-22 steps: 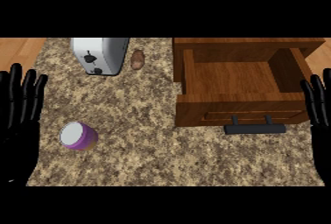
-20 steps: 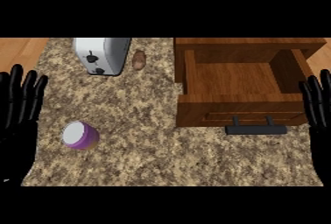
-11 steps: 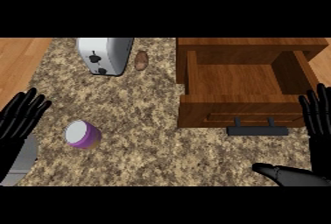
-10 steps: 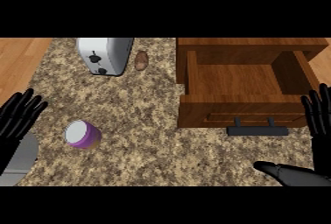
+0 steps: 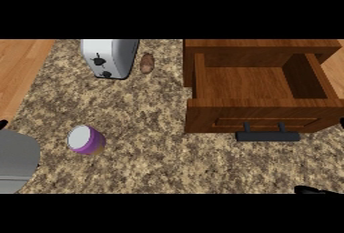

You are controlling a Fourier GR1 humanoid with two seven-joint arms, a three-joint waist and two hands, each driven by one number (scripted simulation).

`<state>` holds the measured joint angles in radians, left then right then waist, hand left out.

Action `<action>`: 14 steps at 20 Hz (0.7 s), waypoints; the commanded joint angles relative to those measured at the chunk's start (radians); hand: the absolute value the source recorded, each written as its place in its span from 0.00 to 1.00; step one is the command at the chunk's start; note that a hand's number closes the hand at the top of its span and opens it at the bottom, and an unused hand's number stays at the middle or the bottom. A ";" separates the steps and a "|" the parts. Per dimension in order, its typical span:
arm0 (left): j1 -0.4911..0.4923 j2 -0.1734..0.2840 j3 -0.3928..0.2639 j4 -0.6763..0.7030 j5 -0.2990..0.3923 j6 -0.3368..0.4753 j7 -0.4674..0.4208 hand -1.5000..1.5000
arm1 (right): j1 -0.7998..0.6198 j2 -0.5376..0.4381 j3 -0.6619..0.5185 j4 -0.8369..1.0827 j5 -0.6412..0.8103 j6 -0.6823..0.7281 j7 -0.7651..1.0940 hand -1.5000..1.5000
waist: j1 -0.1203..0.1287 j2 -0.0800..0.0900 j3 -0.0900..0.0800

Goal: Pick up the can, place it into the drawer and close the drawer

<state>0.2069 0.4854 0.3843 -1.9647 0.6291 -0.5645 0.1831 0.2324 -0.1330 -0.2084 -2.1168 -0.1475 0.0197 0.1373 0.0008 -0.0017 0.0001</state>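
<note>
Now bring your left forearm [image 5: 17, 159] over the purple can [image 5: 86, 139] and descend squarely; only bits of either hand's fingers show, so I cannot tell their state.

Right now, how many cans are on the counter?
1. The purple can stands on the counter at its left side, in front of the toaster and left of the open drawer.

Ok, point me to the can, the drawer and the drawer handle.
can [image 5: 85, 139]: head view, on its white top.
drawer [image 5: 242, 83]: head view, on its bare wooden floor.
drawer handle [image 5: 267, 136]: head view, middle of the black bar.
</note>
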 commanded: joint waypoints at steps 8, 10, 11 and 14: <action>0.009 0.027 0.131 0.016 0.206 -0.002 0.175 0.00 | 0.097 0.023 -0.084 0.019 -0.059 0.118 -0.104 0.00 | -0.002 0.000 0.000; -0.002 0.050 0.131 0.024 0.285 0.028 0.229 0.00 | 0.141 0.005 -0.126 0.014 -0.119 0.170 -0.110 0.00 | -0.004 0.000 0.001; -0.024 0.091 0.165 0.065 0.353 0.022 0.249 0.00 | 0.117 -0.006 -0.124 -0.035 -0.112 0.144 -0.046 0.00 | -0.003 0.000 0.000; -0.012 0.061 0.130 0.102 0.375 0.009 0.274 0.00 | 0.111 -0.027 -0.186 0.064 -0.154 0.199 -0.122 0.00 | -0.003 0.001 0.000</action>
<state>0.2126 0.5261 0.5067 -1.9258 0.9226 -0.5534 0.4038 0.3571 -0.1379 -0.3449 -2.1172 -0.2682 0.1764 0.0514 -0.0025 -0.0019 0.0005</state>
